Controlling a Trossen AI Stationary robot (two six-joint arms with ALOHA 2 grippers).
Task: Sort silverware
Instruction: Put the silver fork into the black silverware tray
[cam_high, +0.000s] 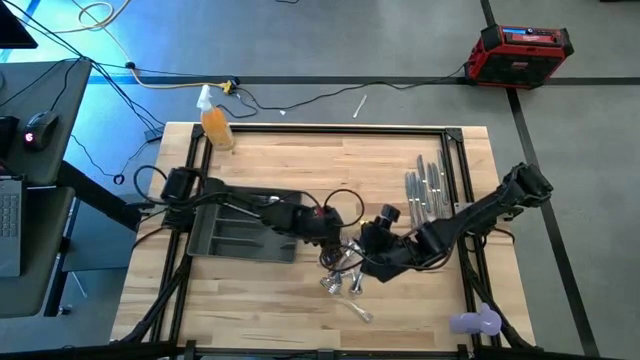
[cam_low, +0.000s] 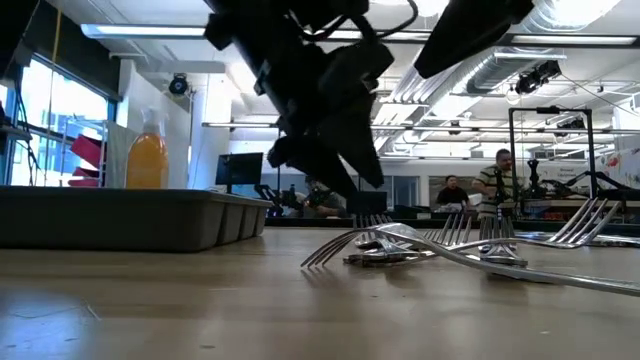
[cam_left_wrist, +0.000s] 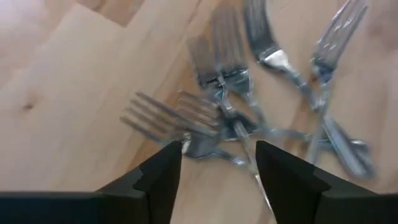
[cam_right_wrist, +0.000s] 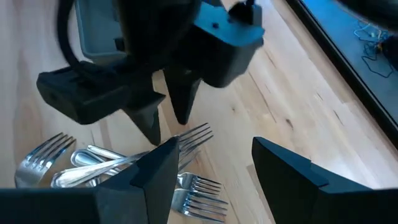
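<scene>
The left gripper is positioned low over a heap of forks near the middle of the wooden table. Its two dark fingers stand spread apart, with nothing between them; the fork tines lie just beyond the fingertips. In the right wrist view the same gripper points down at the heap, fingertips close above the tines.

The right gripper is just beside the heap on the opposite side, angled toward the left gripper. Its fingers are also spread and hold nothing.

The heap consists of several overlapping forks lying flat on the table; in the low view their tines curve upward from the surface. A second group of silverware lies in a row toward the table's far right part, well apart from the heap.

The dark grey compartmented tray sits left of the heap, under the left arm. An orange spray bottle stands at the table's far left corner. A purple object rests near the right front edge.
</scene>
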